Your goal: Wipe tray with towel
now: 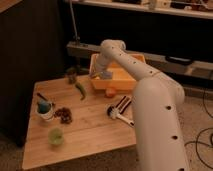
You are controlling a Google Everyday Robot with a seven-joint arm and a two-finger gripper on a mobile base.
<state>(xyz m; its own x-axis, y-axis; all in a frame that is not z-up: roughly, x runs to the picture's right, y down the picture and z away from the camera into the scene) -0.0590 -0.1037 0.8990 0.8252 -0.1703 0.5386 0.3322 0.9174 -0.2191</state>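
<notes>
A yellow tray (120,80) stands at the back right of the wooden table (85,125). My white arm reaches from the lower right over the tray. The gripper (100,75) is raised over the tray at its left end, shut on a grey-blue towel (104,75) that it holds. The arm hides the right part of the tray.
On the table: a green pepper (80,90), a dark jar (72,76), an orange fruit (110,92), a white cup with utensils (45,108), a brown snack pile (63,114), a green cup (55,136), a striped packet (121,106). Dark shelving stands behind.
</notes>
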